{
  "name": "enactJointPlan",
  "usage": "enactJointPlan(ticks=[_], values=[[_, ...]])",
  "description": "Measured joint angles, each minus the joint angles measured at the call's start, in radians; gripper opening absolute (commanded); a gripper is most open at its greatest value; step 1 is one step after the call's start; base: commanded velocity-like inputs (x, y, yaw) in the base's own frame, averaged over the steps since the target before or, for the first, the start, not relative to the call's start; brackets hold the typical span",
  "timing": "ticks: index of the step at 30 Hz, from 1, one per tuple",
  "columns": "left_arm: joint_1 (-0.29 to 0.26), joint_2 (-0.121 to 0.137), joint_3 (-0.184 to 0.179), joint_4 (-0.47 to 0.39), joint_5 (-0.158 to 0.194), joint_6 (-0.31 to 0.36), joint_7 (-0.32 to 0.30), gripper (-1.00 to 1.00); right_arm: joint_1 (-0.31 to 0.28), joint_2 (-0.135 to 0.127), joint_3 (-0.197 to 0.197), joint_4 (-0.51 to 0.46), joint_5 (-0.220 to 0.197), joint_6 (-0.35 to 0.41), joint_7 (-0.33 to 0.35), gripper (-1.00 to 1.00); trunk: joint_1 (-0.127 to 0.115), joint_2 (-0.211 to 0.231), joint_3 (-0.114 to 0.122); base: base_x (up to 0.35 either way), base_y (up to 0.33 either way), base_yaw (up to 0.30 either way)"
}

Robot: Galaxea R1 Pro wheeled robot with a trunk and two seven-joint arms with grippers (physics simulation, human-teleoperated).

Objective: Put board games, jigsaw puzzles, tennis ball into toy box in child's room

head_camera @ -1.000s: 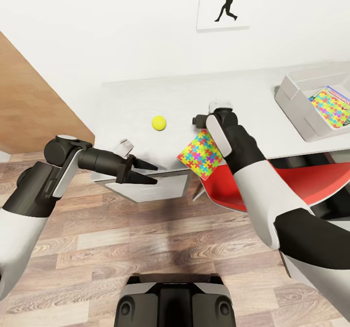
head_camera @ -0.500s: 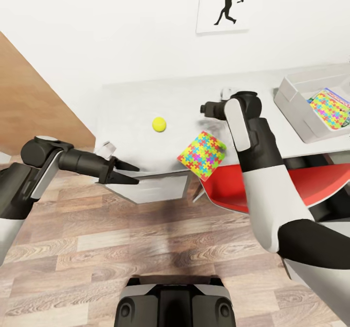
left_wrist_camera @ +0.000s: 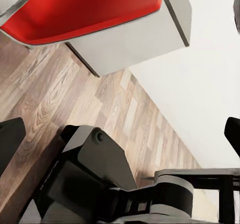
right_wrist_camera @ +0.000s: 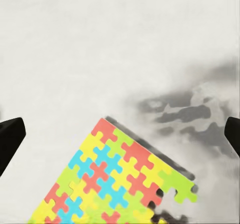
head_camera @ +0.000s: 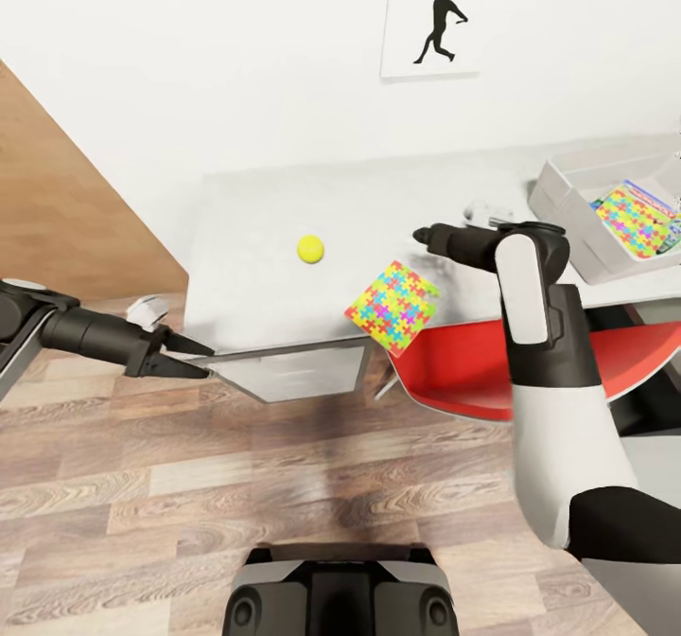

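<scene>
The right hand [head_camera: 424, 236] hangs over the desk [head_camera: 255, 220] with its fingers spread and nothing between them. In the right wrist view its two dark fingertips [right_wrist_camera: 11, 136] sit wide apart, with a jigsaw puzzle [right_wrist_camera: 112, 176] lying flat on the mottled desk top [right_wrist_camera: 100, 44] below and between them. In the head view that jigsaw puzzle [head_camera: 392, 303] lies just under and to the near side of the right hand, overhanging the desk's front edge above a red chair [head_camera: 454, 371]. The tennis ball [head_camera: 309, 249] rests on the desk, well apart from the right hand on the side away from the toy box [head_camera: 567, 205]. The toy box stands on the desk beyond the right arm and holds a second jigsaw puzzle [head_camera: 636, 220], with the edge of a printed box showing beside it.

The left hand [head_camera: 184, 357] is held out over the wood floor [head_camera: 284, 466], just beside the desk's near corner, released and empty, its fingers wide apart.
</scene>
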Motion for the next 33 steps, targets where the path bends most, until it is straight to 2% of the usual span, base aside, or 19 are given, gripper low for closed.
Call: enactJointPlan(ticks=[4, 7, 12, 15, 21, 26, 29, 33], values=[[0.002, 0.036, 0.000, 0.000, 0.000, 0.000, -0.020, 1.00, 0.034, -0.013, 0.000, -0.020, -0.090, 0.000, 0.004, 1.00, 0.000, 0.000, 0.006, 0.000, 0.000, 0.000], [0.003, 0.047, 0.000, 0.004, 0.000, 0.000, -0.024, 1.00, 0.068, -0.015, 0.003, -0.048, -0.154, 0.000, 0.006, 1.00, 0.000, 0.000, 0.011, 0.000, 0.000, 0.000], [0.004, 0.051, -0.001, 0.054, -0.001, -0.004, -0.025, 1.00, 0.149, -0.010, 0.006, -0.131, -0.198, 0.000, 0.006, 1.00, 0.000, 0.000, 0.019, 0.000, 0.000, 0.000], [0.004, 0.051, -0.001, 0.071, -0.002, -0.005, -0.025, 1.00, 0.184, -0.006, 0.007, -0.148, -0.223, 0.000, 0.006, 1.00, 0.000, 0.000, 0.024, 0.000, 0.000, 0.000], [0.004, 0.051, -0.001, 0.086, -0.004, -0.008, -0.025, 1.00, 0.247, -0.001, 0.023, -0.158, -0.316, 0.000, 0.006, 1.00, 0.000, 0.000, 0.034, 0.000, 0.000, 0.000], [0.005, 0.051, -0.002, 0.113, -0.010, -0.010, -0.021, 1.00, 0.294, 0.001, 0.067, -0.160, -0.369, 0.000, 0.006, 1.00, 0.000, 0.000, 0.042, 0.000, 0.000, 0.000], [0.005, 0.051, -0.003, 0.140, -0.013, -0.012, -0.019, 1.00, 0.324, 0.004, 0.100, -0.159, -0.378, 0.000, 0.006, 1.00, 0.000, 0.000, 0.047, 0.000, 0.000, 0.000], [0.006, 0.051, -0.008, 0.183, -0.021, -0.023, -0.013, 1.00, 0.398, 0.012, 0.160, -0.160, -0.382, 0.000, 0.007, 1.00, 0.000, 0.000, 0.053, 0.000, 0.000, 0.000]])
